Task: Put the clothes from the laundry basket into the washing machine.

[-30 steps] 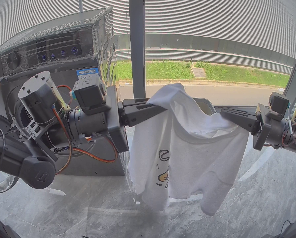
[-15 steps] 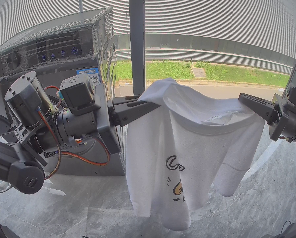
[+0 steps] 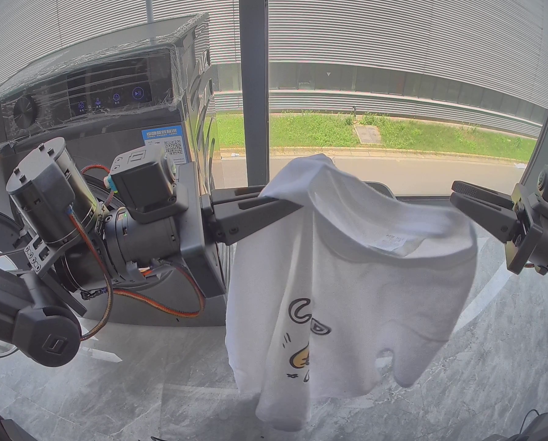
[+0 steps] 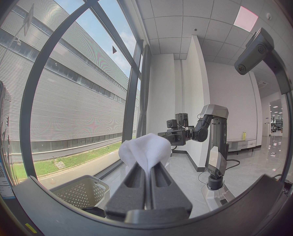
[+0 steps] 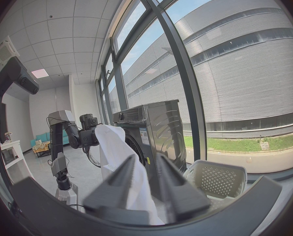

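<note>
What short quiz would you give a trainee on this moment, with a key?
1. True or false: the right end effector is clamped shut on the white T-shirt.
2. Where is the laundry basket? A: beside the window. B: gripped in the right end effector. C: on a table.
3. Fill in the blank: the white T-shirt hangs from the ____ end effector.
Key: 1, false: its fingers stand apart and do not pinch the cloth. 2, A. 3, the left end effector, which is shut on a fold of the cloth.
</note>
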Tool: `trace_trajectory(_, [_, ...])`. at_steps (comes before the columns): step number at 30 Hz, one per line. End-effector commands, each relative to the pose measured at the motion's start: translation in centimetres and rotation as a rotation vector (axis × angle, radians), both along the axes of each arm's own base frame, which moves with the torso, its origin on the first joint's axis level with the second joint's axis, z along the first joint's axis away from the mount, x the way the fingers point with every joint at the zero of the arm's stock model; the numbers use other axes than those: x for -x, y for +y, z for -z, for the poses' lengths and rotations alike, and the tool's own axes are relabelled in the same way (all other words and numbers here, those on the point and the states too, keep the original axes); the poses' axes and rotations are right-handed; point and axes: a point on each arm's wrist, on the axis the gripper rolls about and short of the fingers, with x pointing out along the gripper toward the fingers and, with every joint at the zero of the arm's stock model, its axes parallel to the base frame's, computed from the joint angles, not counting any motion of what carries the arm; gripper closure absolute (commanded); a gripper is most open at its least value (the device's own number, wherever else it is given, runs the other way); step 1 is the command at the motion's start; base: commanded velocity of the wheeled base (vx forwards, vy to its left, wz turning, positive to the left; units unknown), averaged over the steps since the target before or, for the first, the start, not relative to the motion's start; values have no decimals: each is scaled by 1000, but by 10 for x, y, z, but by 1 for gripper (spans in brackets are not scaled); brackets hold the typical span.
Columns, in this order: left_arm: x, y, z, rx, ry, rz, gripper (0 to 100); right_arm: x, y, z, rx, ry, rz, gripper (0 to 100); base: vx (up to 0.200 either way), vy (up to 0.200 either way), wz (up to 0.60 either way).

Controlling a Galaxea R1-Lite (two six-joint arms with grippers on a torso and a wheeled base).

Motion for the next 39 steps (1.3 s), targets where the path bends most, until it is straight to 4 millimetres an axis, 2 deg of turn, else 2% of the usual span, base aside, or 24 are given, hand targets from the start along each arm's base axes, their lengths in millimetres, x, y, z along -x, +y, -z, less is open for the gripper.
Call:
trace_trajectory(1, [0, -3, 0, -1, 1, 10, 100, 6, -3, 10, 7, 31, 17, 0, 0, 0, 0])
trace_trajectory(2, [0, -3, 0, -1, 1, 10, 100, 6, -3, 10, 7, 31, 17, 0, 0, 0, 0])
trace_trajectory(6, [0, -5, -1, 5, -3, 9, 100, 11, -9, 37, 33, 132, 73, 0, 0, 0, 0])
trace_trajectory(7, [0, -5, -2, 5, -4, 9, 100, 11, -9, 39, 34, 137, 75, 0, 0, 0, 0])
trace_trajectory(8, [-1, -6, -5, 15, -14, 3, 100, 13, -9, 50, 43, 186, 81, 0, 0, 0, 0])
trace_trajectory(10, [-2, -6, -10, 28, -21, -12, 100, 12, -7, 59, 55, 229, 75, 0, 0, 0, 0])
trace_trajectory(15, [-4, -8, -15, 44, -34, -23, 100, -1, 1, 73, 82, 296, 54, 0, 0, 0, 0])
trace_trajectory(18, [-5, -10, -16, 47, -37, -17, 100, -15, 11, 84, 109, 345, 45, 0, 0, 0, 0])
trace_trajectory(22, [-9, -13, -13, 40, -26, -16, 100, -27, 20, 90, 131, 362, 45, 0, 0, 0, 0])
trace_trajectory(26, [-14, -15, -10, 37, -22, -20, 100, -29, 21, 93, 135, 372, 43, 0, 0, 0, 0])
trace_trajectory(33, [-41, -28, -18, 63, -47, -45, 100, -23, 21, 95, 140, 378, 29, 0, 0, 0, 0])
trace_trajectory(35, [-44, -31, -20, 62, -46, -47, 100, -18, 17, 93, 136, 371, 37, 0, 0, 0, 0])
trace_trajectory(39, [-53, -36, -20, 66, -41, -64, 100, -2, 8, 103, 150, 409, 53, 0, 0, 0, 0])
